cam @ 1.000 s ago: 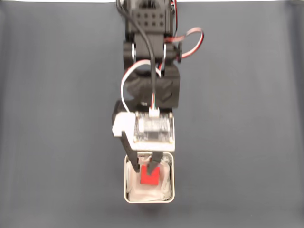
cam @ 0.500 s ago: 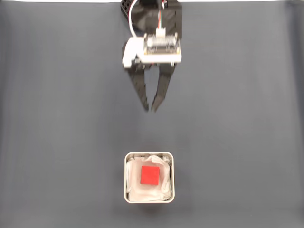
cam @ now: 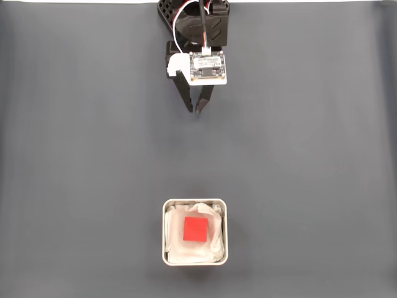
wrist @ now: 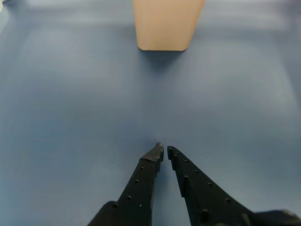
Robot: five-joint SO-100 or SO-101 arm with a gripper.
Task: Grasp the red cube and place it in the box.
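We lose the arm (cam: 192, 15) at the far edge of the fixed view, base out of frame. In the wrist view the box (wrist: 168, 23) is blurred and cut off at the top, its inside hidden. Both fingers (wrist: 136, 188) run off the bottom edge.

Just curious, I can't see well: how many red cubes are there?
1. The red cube sits on the white lining inside the box, near the bottom of the fixed view; none elsewhere on the cloth.

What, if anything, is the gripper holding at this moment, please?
Nothing: the gripper is empty, tips nearly together, while the red cube lies in the box.
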